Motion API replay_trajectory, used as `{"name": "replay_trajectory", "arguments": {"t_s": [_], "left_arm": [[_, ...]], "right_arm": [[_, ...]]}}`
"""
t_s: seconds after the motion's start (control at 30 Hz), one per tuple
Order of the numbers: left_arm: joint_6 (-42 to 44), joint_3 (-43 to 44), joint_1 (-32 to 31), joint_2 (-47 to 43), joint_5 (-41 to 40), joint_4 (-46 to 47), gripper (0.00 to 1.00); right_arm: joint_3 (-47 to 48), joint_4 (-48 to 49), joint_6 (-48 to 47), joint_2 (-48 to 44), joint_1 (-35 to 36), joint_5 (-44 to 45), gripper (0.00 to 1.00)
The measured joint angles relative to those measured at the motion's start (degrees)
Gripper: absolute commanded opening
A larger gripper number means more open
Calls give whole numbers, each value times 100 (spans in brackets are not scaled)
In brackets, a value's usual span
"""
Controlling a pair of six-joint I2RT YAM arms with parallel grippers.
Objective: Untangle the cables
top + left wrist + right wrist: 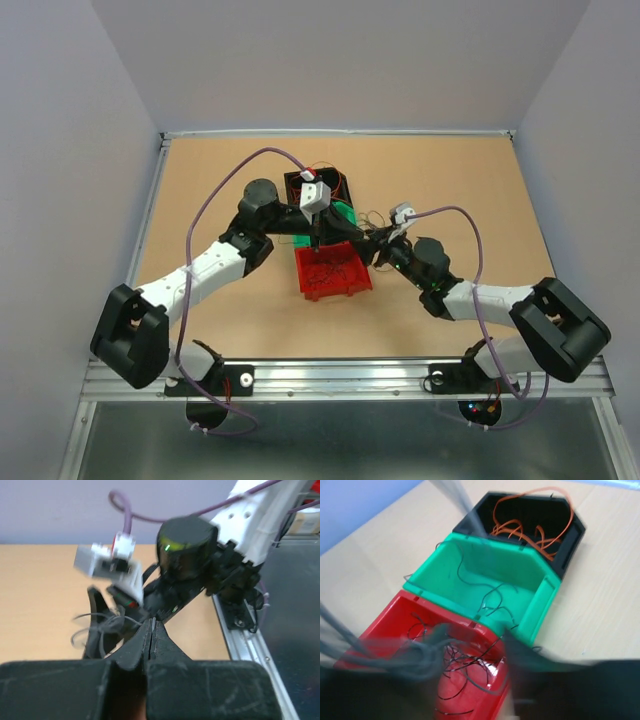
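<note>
The left end effector (152, 626) was pinched fully closed. The right end effector (368, 243) was blurred, its opening unclear. Thin cables (462, 662) lay in the red bin (387, 622), green bin (485, 555) and black bin (577, 530), mid-frame on the desk (480, 180).

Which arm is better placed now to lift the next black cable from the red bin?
Right, I think. The left gripper hangs high over the red bin and its black cables, and is shut. The right gripper stands lower, beside the bin, with loose cables around it.
</note>
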Motion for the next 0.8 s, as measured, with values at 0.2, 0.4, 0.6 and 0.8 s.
{"name": "replay_trajectory", "arguments": {"t_s": [0.2,0.4,0.6,0.8], "left_arm": [[-236,219,192,-761,-76,-103,0],[-1040,2326,3206,-664,-2647,-966,0],[-2745,3950,7298,1187,-2944,-1045,0],[-1580,3362,5130,986,-3084,-1818,0]], "right_arm": [[35,-7,151,227,133,942,1],[20,-1285,2262,-369,-1961,1956,1],[-603,-2321,3956,-1641,-3547,2422,1],[-601,-2430,4188,-1722,-3405,2076,0]]}}
